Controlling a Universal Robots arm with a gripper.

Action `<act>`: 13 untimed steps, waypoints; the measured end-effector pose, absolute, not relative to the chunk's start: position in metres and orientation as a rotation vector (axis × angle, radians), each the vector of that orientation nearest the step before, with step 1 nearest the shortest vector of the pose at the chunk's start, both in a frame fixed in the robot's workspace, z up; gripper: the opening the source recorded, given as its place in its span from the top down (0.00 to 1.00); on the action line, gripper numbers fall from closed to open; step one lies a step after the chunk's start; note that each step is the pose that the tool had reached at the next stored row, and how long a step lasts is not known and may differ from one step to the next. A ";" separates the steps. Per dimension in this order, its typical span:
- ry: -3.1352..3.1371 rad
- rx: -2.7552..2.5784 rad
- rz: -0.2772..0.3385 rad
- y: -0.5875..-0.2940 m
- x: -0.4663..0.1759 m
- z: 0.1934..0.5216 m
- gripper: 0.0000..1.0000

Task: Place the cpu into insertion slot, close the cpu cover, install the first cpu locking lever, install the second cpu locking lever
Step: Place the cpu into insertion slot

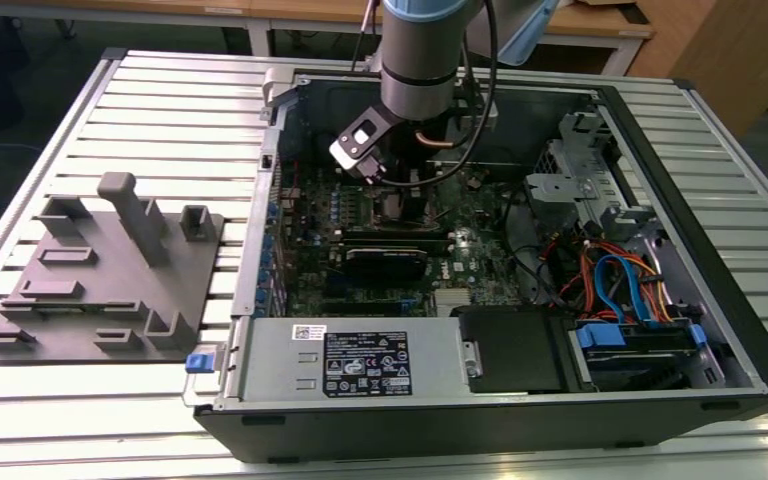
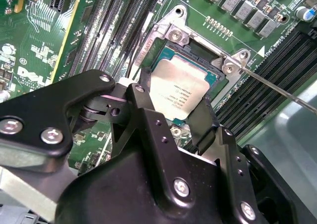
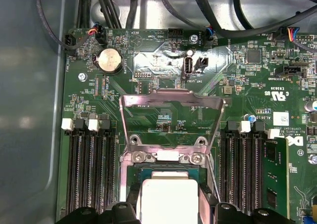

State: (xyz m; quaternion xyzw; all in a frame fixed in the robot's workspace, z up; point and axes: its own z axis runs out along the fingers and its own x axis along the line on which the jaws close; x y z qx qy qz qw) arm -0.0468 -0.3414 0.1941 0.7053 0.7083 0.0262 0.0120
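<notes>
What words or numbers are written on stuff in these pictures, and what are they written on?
On the silvery-grey square cpu: tiny grey print, too small to read.
On the black sticker on the silver metal box: white print, too small to read.
On the green motherboard: white 'DELL' lettering, most of the rest too tiny to read surely.
So 'DELL' can be quoted.

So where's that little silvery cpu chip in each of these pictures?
Exterior view: hidden beneath the gripper.
Second wrist view: the cpu lies at the insertion slot, just past the black gripper body.
First wrist view: the cpu sits by the hinge of the raised cpu cover.
Shared landmark: the long black memory slots flanking it in both wrist views.
</notes>
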 end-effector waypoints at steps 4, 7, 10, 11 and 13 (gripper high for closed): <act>2.208 2.199 0.082 -0.341 -0.047 0.193 0.46; 2.208 2.199 0.081 -0.341 -0.047 0.192 0.46; 2.208 2.199 0.082 -0.341 -0.047 0.192 0.46; 2.208 2.199 0.082 -0.341 -0.047 0.192 0.46; 2.208 2.199 0.082 -0.341 -0.047 0.192 0.46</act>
